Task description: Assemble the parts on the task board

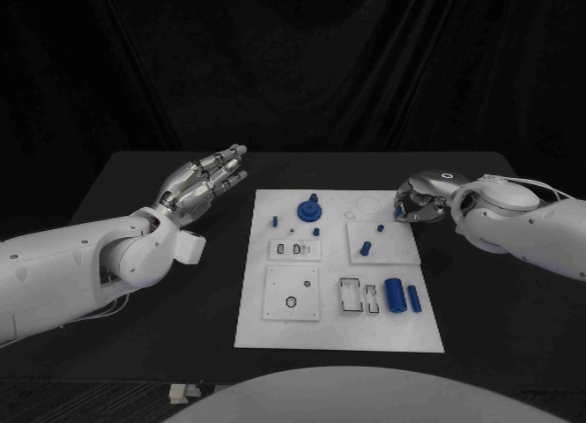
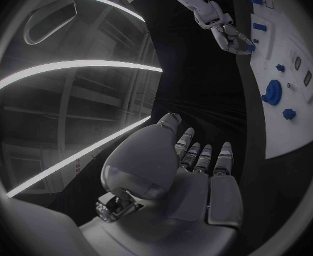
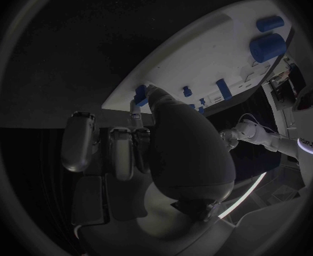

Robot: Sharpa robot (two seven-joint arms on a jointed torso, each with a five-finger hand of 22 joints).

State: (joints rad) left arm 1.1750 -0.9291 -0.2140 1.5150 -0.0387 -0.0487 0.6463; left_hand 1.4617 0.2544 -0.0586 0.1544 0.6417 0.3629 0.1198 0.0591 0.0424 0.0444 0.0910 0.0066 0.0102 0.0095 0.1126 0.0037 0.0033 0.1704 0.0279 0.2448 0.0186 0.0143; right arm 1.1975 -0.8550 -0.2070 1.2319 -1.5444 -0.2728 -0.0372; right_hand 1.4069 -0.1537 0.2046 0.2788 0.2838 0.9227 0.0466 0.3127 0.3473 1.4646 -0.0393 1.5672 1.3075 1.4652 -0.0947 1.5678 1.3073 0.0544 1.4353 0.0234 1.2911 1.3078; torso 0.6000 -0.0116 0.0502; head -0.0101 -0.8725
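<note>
The white task board (image 1: 344, 333) lies in the middle of the black table. On it are a round blue part (image 1: 310, 210), several small blue pegs such as one (image 1: 365, 249) on a raised plate, and a blue cylinder (image 1: 395, 295) beside a blue bar (image 1: 413, 300). My right hand (image 1: 419, 204) is at the board's far right edge with its fingers curled. It is closing on a small blue part (image 3: 138, 92) with thumb and a finger, just over the board's corner. My left hand (image 1: 203, 181) hovers left of the board, fingers straight and apart, holding nothing.
Raised white plates with slots and holes (image 1: 293, 293) take up the board's left and middle. Bare black table (image 1: 153, 176) surrounds the board on every side. In the left wrist view the right hand (image 2: 230, 35) shows at the board's (image 2: 291, 136) far edge.
</note>
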